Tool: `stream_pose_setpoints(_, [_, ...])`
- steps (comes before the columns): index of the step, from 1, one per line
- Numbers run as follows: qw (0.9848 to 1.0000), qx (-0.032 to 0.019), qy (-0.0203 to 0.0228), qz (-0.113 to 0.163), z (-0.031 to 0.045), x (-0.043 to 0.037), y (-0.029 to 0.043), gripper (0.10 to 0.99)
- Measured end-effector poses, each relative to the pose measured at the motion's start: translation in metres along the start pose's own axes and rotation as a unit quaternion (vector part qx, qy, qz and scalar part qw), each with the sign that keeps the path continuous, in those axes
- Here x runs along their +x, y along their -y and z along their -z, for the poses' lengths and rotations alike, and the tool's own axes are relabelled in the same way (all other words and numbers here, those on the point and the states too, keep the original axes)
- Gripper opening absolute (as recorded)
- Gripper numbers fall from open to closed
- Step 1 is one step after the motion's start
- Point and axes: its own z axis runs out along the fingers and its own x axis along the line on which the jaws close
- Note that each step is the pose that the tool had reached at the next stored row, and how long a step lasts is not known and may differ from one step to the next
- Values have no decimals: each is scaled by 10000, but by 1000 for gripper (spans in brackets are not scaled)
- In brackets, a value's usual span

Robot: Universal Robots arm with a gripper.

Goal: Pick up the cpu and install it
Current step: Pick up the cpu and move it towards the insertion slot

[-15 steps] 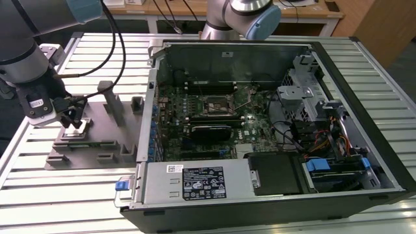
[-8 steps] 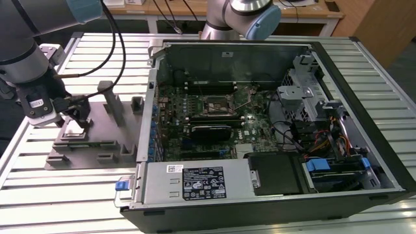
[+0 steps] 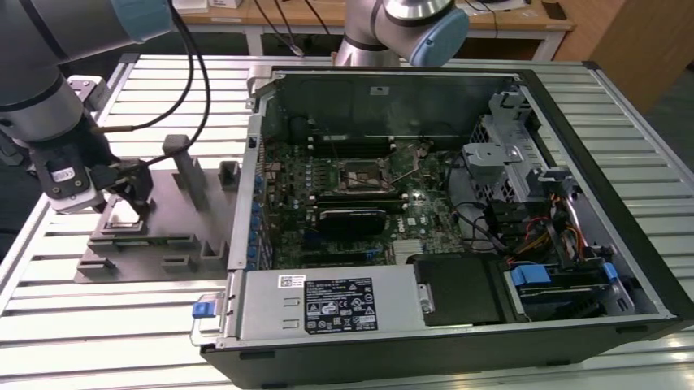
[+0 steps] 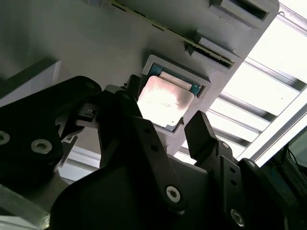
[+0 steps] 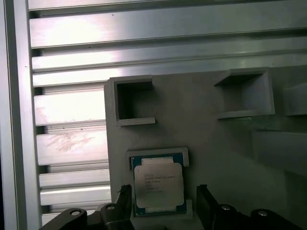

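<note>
The end effector (image 5: 163, 197) is open. Its two dark fingers (image 5: 125, 200) are spread to either side of the cpu (image 5: 158, 184), and in the first wrist view a sliver of space shows between each fingertip and the chip's edge. In the second wrist view the end effector (image 4: 165, 112) also straddles the cpu (image 4: 165, 98), whose silver top catches a bright glare, with a finger (image 4: 200, 134) standing beside it.

The cpu lies flat in a shallow square pocket of the grey tray (image 5: 216, 143), with a thin rim of green board showing around its metal lid. Two open-sided box holders stand on the same tray nearby.

In the exterior view the end effector (image 3: 128, 195) sits low at the left of the frame, pointing down over the cpu (image 3: 123, 213) on the grey tray (image 3: 162, 240). The robot arm (image 3: 44, 89) comes in from the upper left corner, with a black cable (image 3: 193, 73) looping off it.

The tray rests on a slatted aluminium bench (image 3: 109, 325). An open computer case (image 3: 623, 203) lies on its side just beside the tray and takes up the centre and right of the frame. Inside it are the green motherboard (image 3: 423, 211) and the black-framed socket (image 3: 360, 175), well apart from the cpu. A grey power supply (image 3: 325, 302) runs along the case's lower edge.
</note>
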Motion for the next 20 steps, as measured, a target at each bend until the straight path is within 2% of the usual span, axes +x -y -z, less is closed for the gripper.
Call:
stream_pose_setpoints(4, [10000,-1,2,0,-65,0,3,647])
stream_pose_setpoints(16, [10000,-22,6,0,-191,9,9,647])
stream_pose_setpoints(20, [10000,-22,5,0,-195,10,9,647])
